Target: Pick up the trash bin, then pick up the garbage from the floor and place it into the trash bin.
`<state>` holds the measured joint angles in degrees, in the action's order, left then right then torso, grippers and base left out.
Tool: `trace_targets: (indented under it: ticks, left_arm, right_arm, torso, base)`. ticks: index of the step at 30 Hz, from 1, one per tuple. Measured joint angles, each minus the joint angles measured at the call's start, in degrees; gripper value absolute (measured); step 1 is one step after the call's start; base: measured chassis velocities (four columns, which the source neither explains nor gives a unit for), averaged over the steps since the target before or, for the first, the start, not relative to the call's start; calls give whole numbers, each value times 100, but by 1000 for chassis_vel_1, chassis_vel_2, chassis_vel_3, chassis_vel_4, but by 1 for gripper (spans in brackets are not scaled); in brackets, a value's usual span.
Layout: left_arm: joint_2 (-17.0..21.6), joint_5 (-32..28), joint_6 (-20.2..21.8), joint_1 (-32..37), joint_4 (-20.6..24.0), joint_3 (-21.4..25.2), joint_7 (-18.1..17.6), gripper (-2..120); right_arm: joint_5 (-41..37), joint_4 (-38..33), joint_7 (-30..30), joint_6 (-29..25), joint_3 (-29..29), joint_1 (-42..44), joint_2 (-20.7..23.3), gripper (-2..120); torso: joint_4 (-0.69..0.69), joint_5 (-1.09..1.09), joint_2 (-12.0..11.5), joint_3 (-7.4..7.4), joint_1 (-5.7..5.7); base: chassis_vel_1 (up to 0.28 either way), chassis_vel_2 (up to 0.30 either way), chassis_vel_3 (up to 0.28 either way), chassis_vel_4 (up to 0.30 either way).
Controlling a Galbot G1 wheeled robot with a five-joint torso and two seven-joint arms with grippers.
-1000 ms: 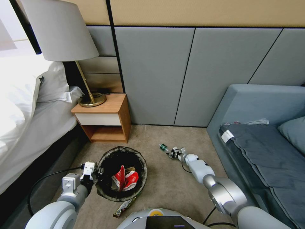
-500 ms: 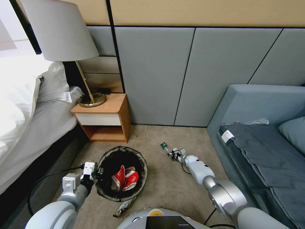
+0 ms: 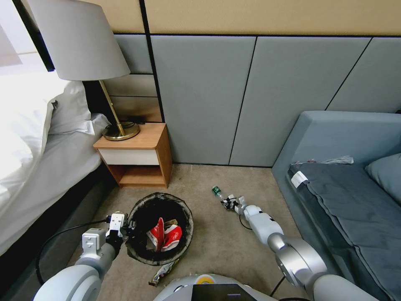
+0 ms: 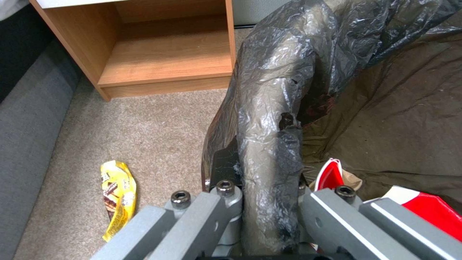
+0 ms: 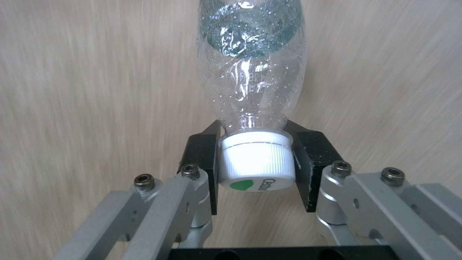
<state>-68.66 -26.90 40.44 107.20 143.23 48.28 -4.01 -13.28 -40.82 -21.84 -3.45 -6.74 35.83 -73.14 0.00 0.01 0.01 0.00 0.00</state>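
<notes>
The trash bin [image 3: 184, 234], with a dark bag liner over its rim, is on the carpet at the near left. Red-and-white cartons [image 3: 163, 236] lie inside it. My left gripper [image 3: 125, 229] is shut on the bin's rim [image 4: 269, 169] and liner. My right gripper [image 3: 229, 203] is shut on the white cap [image 5: 256, 164] of a small clear plastic bottle [image 3: 216, 191], garbage with a green label, low over the carpet. The black pads [image 5: 200, 159] clamp the cap from both sides, and the bottle's body [image 5: 252, 65] points away from the wrist. A shiny yellow wrapper [image 3: 163, 271] lies on the floor beside the bin.
A wooden nightstand [image 3: 140, 156] with a lamp [image 3: 83, 42] stands behind the bin, and a bed [image 3: 37, 159] runs along the left. A blue-grey sofa [image 3: 346, 179] fills the right. A black cable [image 3: 62, 238] trails over the floor by my left arm. Open carpet [image 3: 213, 238] lies between bin and bottle.
My right gripper, holding the bottle, has risen a little, and the bottle has moved with it. The left gripper and bin have stayed put.
</notes>
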Motion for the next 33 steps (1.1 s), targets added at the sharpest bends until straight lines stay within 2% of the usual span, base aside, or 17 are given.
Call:
trace_targets:
  ticks: [1, 4, 5, 6, 8, 9, 11, 12, 13, 17, 18, 21, 22, 26, 27, 31, 33]
  left_arm:
    - [0, 0, 0, 0, 0, 0, 0, 2]
    - [17, -1, -11, 0, 0, 7, 0, 2]
    - [17, -1, -11, 0, 0, 7, 0, 2]
    - [32, -1, -13, 2, 0, 9, 0, 2]
    - [54, -4, -13, -1, 0, 8, -1, 2]
    - [54, -4, -13, -1, 0, 8, -1, 2]
    - [62, -7, -13, -6, 0, -10, -2, 2]
    - [68, -9, -13, -8, 0, -17, -1, 2]
    - [68, -9, -13, -8, 0, -17, -1, 2]
    - [121, -20, -7, -19, 0, -25, -2, 2]
    - [121, -20, -7, -19, 0, -25, -2, 2]
    - [158, -46, 2, -42, 0, -43, -2, 2]
    - [158, -46, 2, -42, 0, -43, -2, 2]
    - [193, -74, 5, -55, 0, -58, -3, 2]
    - [193, -74, 5, -55, 0, -58, -3, 2]
    - [216, -103, 6, -54, 0, -47, -12, 2]
    - [236, -121, 6, -74, 0, -52, -40, 2]
  right_arm:
    - [0, 0, 0, 0, 0, 0, 0, 29]
    - [-160, -1190, 180, 134, -196, 381, 360, 29]
    - [-160, -1190, 180, 134, -196, 381, 360, 29]
    - [-327, -1730, 262, 242, -273, 576, 619, 29]
    - [-626, -2593, 359, 470, -406, 919, 1063, 29]
    - [-626, -2593, 359, 470, -406, 919, 1063, 29]
    - [-979, -3633, 465, 763, -626, 1360, 1498, 29]
    - [-1089, -3957, 502, 858, -712, 1509, 1623, 29]
    - [-1089, -3957, 502, 858, -712, 1509, 1623, 29]
    - [-1495, -5743, 640, 1251, -1341, 2245, 2114, 29]
    - [-1495, -5743, 640, 1251, -1341, 2245, 2114, 29]
    - [-1761, -6784, 763, 1487, -1708, 2639, 2316, 29]
    - [-1761, -6784, 763, 1487, -1708, 2639, 2316, 29]
    - [-2105, -7922, 967, 1787, -1900, 2931, 2496, 29]
    - [-2105, -7922, 967, 1787, -1900, 2931, 2496, 29]
    - [-2417, -8688, 1206, 2062, -1746, 2996, 2668, 29]
    - [-2545, -9041, 1347, 2237, -1427, 2915, 2844, 29]
  torso:
    - [0, 0, 0, 0, 0]
    - [2, 1, 0, 0, 0]
    - [2, 1, 0, 0, 0]
    - [4, 1, 0, 0, 0]
    - [-2, -1, 0, 0, 0]
    - [-2, -1, 0, 0, 0]
    - [-5, -1, 0, 0, 0]
    - [-4, 0, 0, 0, 0]
    - [-4, 0, 0, 0, 0]
    - [1, -2, 0, 0, 0]
    - [1, -2, 0, 0, 0]
    - [-1, -1, 0, 0, 0]
    - [-1, -1, 0, 0, 0]
    - [0, -2, 0, 0, 0]
    - [0, -2, 0, 0, 0]
    - [0, -2, 0, 0, 0]
    - [0, -1, 0, 0, 0]
  base:
    - [0, 0, 0, 0]
    - [0, 0, 0, 0]
    - [0, 0, 0, 0]
    - [0, 0, 0, 0]
    - [0, 0, 0, 0]
    - [0, 0, 0, 0]
    - [0, 0, 0, 0]
    - [0, 0, 0, 0]
    - [0, 0, 0, 0]
    - [0, 0, 0, 0]
    - [0, 0, 0, 0]
    - [0, 0, 0, 0]
    - [0, 0, 0, 0]
    - [0, 0, 0, 0]
    - [0, 0, 0, 0]
    - [0, 0, 0, 0]
    - [0, 0, 0, 0]
